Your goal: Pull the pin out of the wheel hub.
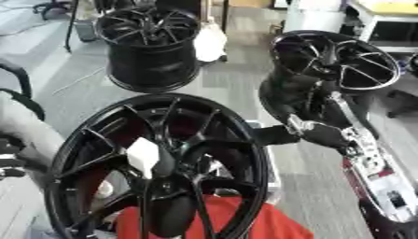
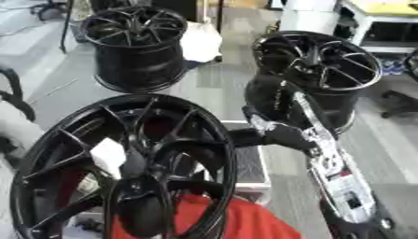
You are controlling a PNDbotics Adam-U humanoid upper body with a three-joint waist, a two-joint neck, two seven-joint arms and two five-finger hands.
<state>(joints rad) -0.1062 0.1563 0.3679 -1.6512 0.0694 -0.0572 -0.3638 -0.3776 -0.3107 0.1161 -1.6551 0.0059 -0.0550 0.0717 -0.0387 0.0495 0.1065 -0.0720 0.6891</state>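
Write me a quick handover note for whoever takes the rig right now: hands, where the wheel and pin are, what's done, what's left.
Right hand: reaching in from the right, at the rim of the near wheel hub; its fingers cannot be made out.
Left hand: just in view at the left edge.
The hub lies face up at front, over something red. A white piece sits near its centre, possibly the pin.
Two more black wheels stand behind.
Done: nothing visibly pulled out.
Left: grasp the pin and pull it out.
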